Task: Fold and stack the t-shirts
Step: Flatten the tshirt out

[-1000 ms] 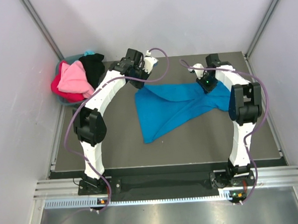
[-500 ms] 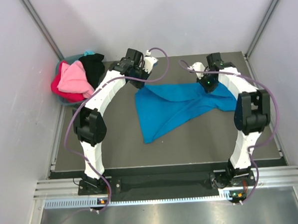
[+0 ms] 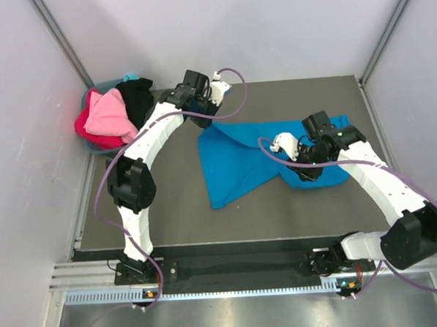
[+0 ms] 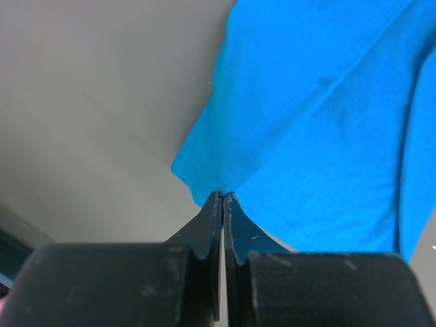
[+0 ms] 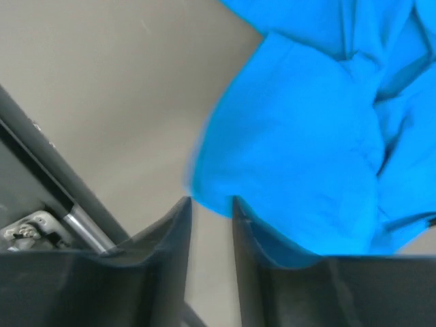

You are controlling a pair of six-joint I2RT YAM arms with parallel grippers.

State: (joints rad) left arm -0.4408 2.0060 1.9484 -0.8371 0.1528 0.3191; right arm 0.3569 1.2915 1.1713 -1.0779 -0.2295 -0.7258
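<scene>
One shirt of four is in work; none is folded or stacked yet, so I'd judge you barely started. Your left tool (image 4: pixel 223 199) is pinched tight on a hem corner of the blue t-shirt (image 3: pixel 237 162), which spreads ahead of its tips across the counter (image 3: pixel 170 210), creased and skewed. Your right tool (image 5: pixel 211 202) stands narrowly parted, bunched blue cloth just at its tips, nothing visibly caught. Off the left tool's outer side, a pink shirt (image 3: pixel 110 114), red shirt (image 3: pixel 85 128) and black shirt (image 3: pixel 136 98) lie heaped.
</scene>
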